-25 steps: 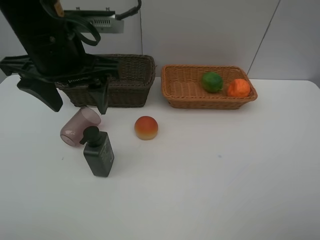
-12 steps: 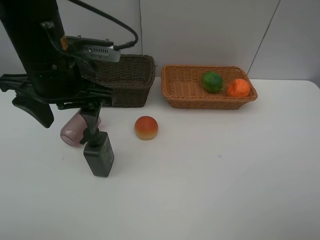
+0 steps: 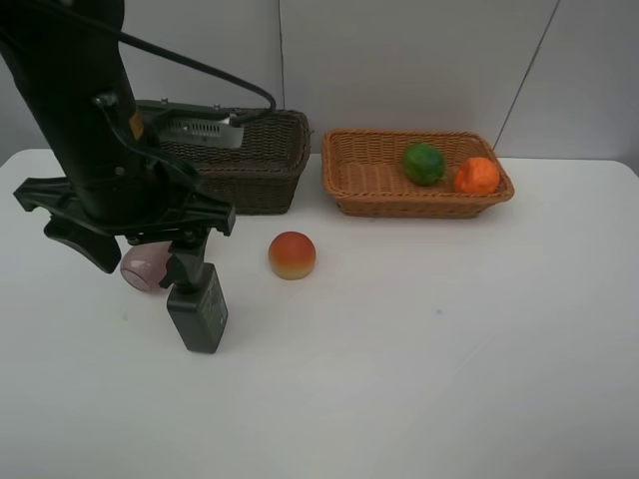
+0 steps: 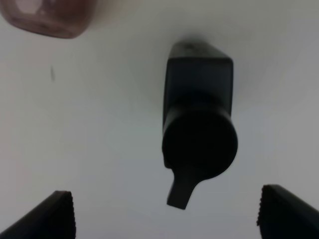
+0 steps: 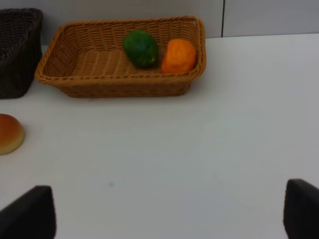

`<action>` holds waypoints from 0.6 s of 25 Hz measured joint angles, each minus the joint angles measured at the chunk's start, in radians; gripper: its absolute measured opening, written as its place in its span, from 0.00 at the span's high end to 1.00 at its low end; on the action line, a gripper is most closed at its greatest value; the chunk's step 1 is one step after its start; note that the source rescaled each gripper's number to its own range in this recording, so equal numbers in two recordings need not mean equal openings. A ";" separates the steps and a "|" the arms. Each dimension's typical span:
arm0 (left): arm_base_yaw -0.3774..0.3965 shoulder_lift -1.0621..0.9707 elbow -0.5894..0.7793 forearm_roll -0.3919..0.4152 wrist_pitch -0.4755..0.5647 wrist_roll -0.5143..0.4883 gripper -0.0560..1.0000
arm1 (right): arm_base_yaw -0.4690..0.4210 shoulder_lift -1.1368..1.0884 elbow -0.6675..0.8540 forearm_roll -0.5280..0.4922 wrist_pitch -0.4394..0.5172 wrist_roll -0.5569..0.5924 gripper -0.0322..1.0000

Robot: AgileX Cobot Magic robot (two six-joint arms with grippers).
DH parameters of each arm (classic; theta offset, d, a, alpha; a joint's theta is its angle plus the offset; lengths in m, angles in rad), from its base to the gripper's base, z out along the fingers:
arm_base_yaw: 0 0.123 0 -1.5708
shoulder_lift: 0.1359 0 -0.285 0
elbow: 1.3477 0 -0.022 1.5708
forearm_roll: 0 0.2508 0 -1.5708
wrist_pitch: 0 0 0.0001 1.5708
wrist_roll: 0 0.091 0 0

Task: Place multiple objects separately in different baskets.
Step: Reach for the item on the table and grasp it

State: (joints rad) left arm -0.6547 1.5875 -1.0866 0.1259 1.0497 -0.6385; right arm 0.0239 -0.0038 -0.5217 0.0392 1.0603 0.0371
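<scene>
Lining up on the pump bottle (image 3: 198, 307)
Left fingers (image 4: 47, 216) spread wide and empty above it; it stands upright on the table (image 3: 419, 349) beside the pink cup (image 3: 142, 269). I'd centre on its body before closing.

Pink cup (image 3: 143, 267) mostly hidden behind left arm (image 3: 90, 150), dark basket (image 3: 265, 165) partly so, peach (image 5: 9, 133) cut by right wrist view's edge

I'm working in what looks like a robotics lab: a plain white desk (image 3: 449, 379) set before blank grey wall panels (image 3: 399, 60), my black arm (image 3: 85, 120) trailing an exposed cable (image 3: 270, 97) over it, and staged props laid out on top, a dark basket (image 3: 260, 185), a light basket (image 3: 419, 208) and a peach (image 3: 292, 254).
</scene>
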 joint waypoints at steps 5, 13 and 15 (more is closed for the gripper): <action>0.000 0.000 0.000 0.000 -0.050 0.006 0.08 | 0.000 0.000 0.000 0.000 0.000 0.000 0.00; 0.000 0.059 0.000 0.000 -0.078 0.006 0.08 | 0.000 0.000 0.000 0.000 0.000 0.000 0.00; 0.000 0.075 0.001 0.000 -0.089 0.006 0.08 | 0.000 0.000 0.000 0.000 0.000 0.000 0.00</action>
State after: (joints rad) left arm -0.6547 1.6621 -1.0859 0.1259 0.9609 -0.6321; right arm 0.0239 -0.0038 -0.5217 0.0392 1.0603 0.0371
